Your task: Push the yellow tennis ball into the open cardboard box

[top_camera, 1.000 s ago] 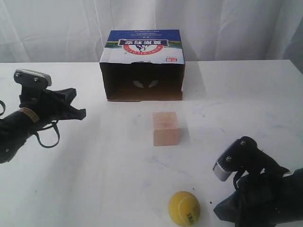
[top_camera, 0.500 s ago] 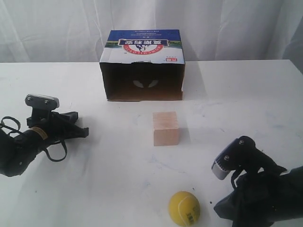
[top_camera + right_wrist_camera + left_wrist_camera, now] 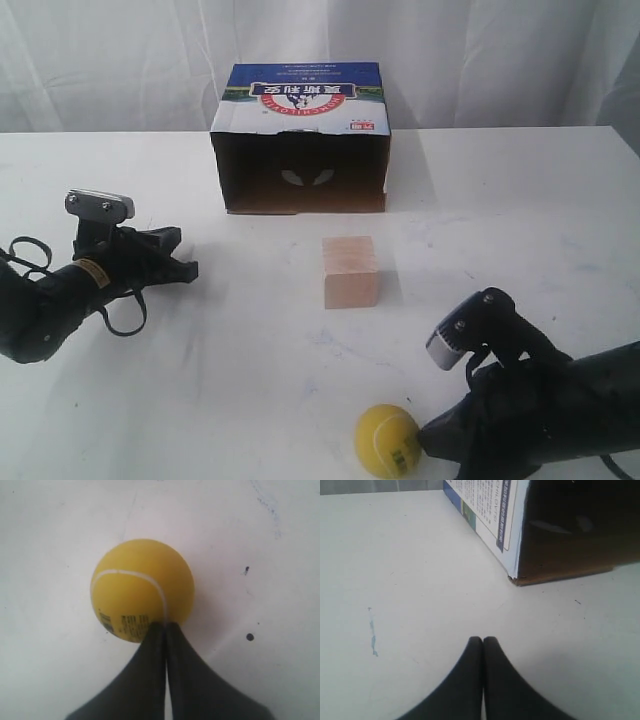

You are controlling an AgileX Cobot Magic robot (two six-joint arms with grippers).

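Observation:
The yellow tennis ball (image 3: 388,440) (image 3: 142,589) lies near the table's front edge, label patch facing the camera. My right gripper (image 3: 428,444) (image 3: 165,625) is shut, its tips against the ball's right side. The open cardboard box (image 3: 300,140) (image 3: 570,527) stands at the back centre, dark opening facing forward, printed panel on top. My left gripper (image 3: 188,268) (image 3: 483,640) is shut and empty, low over the table to the left, pointing toward the box's left corner.
A pale wooden cube (image 3: 350,271) stands between the ball and the box, roughly in line with the opening. White table (image 3: 240,380) all round; a white curtain hangs behind.
The right gripper has slid left until its tips meet the ball. The left arm has dropped down to the table and shifted right. The ball has not visibly moved.

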